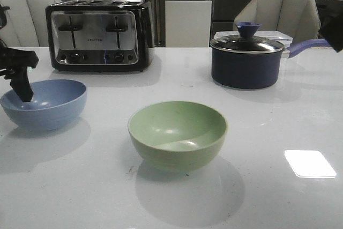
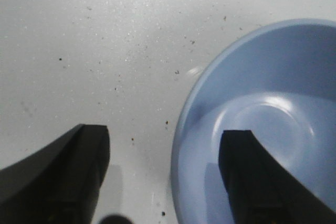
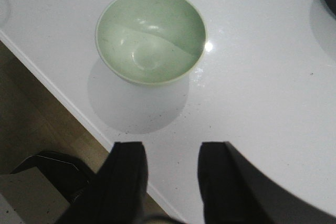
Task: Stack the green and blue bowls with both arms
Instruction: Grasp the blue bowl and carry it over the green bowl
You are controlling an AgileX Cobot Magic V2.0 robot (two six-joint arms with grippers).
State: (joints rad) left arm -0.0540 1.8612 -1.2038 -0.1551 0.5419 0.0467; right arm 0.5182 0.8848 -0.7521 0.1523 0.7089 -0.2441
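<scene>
The stacking has barely begun: the two bowls sit well apart on the white counter, neither lifted nor nested. The blue bowl stands upright at the left side, and the green bowl stands upright nearer the front, around the middle, both empty. The left gripper is the only one engaged so far. Its jaws are spread and straddle the blue bowl's rim, one finger down inside the bowl and the other outside over the bare counter, with a clear gap on both sides, so nothing is pinched yet. In the front view the same gripper shows as a dark shape dipping over the bowl's left edge. The right gripper hangs above the counter's near edge with its jaws spread and empty, the green bowl well apart from them and untouched. A toaster stands at the far left and a dark saucepan with its lid on at the far right, both clear of the bowls. By my reading, the left jaws need only close on the rim to secure the blue bowl; the lift, the carry across to the green bowl and the nesting all remain, as does any steadying grip by the right arm.
</scene>
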